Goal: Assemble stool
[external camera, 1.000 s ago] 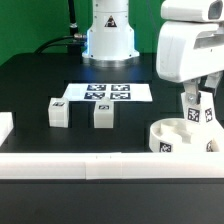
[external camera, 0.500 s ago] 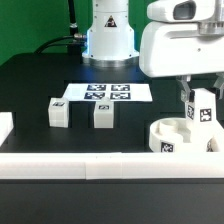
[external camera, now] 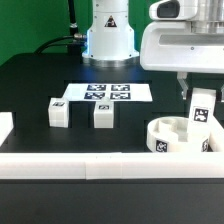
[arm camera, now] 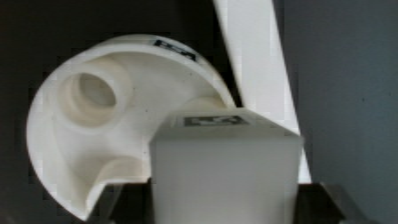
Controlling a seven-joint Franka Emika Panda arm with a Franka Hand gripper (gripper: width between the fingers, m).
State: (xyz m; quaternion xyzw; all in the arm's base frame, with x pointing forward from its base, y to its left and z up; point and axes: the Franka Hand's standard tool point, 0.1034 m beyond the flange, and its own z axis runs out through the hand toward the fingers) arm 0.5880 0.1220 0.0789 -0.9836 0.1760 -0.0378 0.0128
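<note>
The white ring-shaped seat (external camera: 181, 137) lies on the black table at the exterior view's right, against the front rail. My gripper (external camera: 202, 98) is shut on a white tagged leg block (external camera: 202, 110) and holds it upright over the seat's far right part. In the wrist view the leg block (arm camera: 226, 165) fills the space between the dark fingers (arm camera: 121, 200), with the seat (arm camera: 125, 110) below it. Two more leg blocks (external camera: 58, 112) (external camera: 101, 115) stand on the table to the left of centre.
The marker board (external camera: 106, 92) lies flat behind the two loose blocks. A long white rail (external camera: 90, 167) runs along the front edge, and another white piece (external camera: 5, 128) shows at the far left. The arm's base (external camera: 108, 35) stands at the back.
The gripper with the leg block has turned and shifted slightly right over the seat, and the block now sits a little squarer to the camera.
</note>
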